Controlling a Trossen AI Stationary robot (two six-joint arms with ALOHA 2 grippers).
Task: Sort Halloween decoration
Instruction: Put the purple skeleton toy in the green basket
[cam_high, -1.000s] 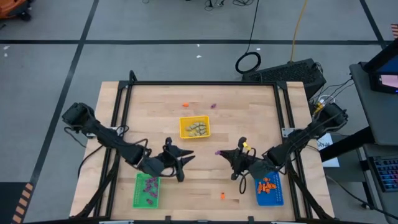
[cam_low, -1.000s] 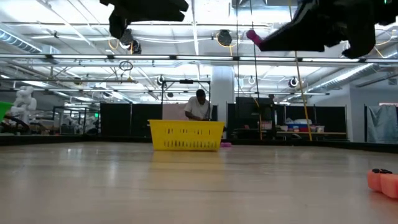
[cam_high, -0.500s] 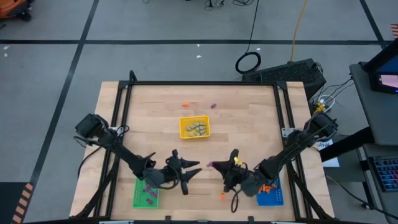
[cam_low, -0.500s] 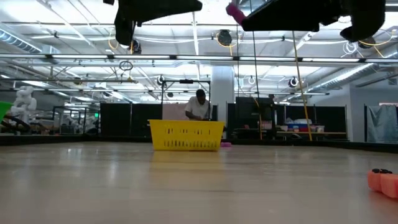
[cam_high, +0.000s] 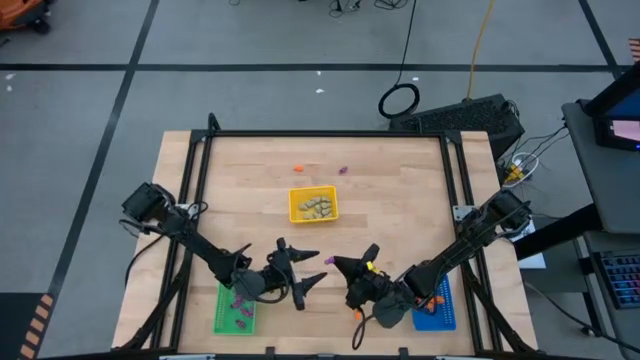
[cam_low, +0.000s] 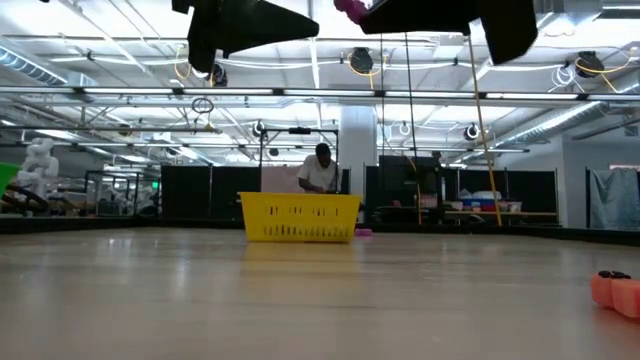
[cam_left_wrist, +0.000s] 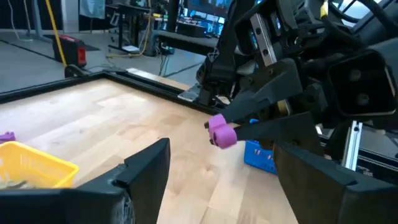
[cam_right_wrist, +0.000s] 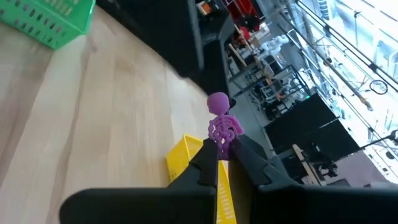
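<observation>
Room: an open workshop with ceiling trusses and lamps; a person (cam_low: 320, 168) stands far behind the table.
Surface: a pale wooden table (cam_high: 400, 190) inside a black frame.
Purple skeleton: a small purple skeleton (cam_right_wrist: 221, 127) figure, held up off the table between the two arms, over the near middle of the table; from the left wrist view it shows as a purple lump (cam_left_wrist: 221, 132) at the tip of the other arm's fingers.
Right gripper: the right gripper (cam_high: 337, 264) has its fingers clamped together on the skeleton's lower end, the head sticking out beyond the fingertips.
Left gripper: the left gripper (cam_high: 313, 268) faces it, just beside it, fingers spread wide apart, with the skeleton in front of the gap and not touched.
Green tray: the green tray (cam_high: 221, 312) sits at the near left edge with purple trinkets (cam_high: 240, 300) in it.
Blue tray: the blue tray (cam_high: 445, 312) sits at the near right, partly under the right arm, with orange trinkets (cam_high: 433, 299) inside.
Yellow tray: the yellow tray (cam_high: 297, 213) sits mid-table holding beige-grey trinkets (cam_high: 317, 207).
Loose pieces: an orange trinket (cam_high: 298, 167) and a purple trinket (cam_high: 343, 170) lie apart near the far edge; another orange piece (cam_high: 357, 314) lies near the front edge, under the right arm.
</observation>
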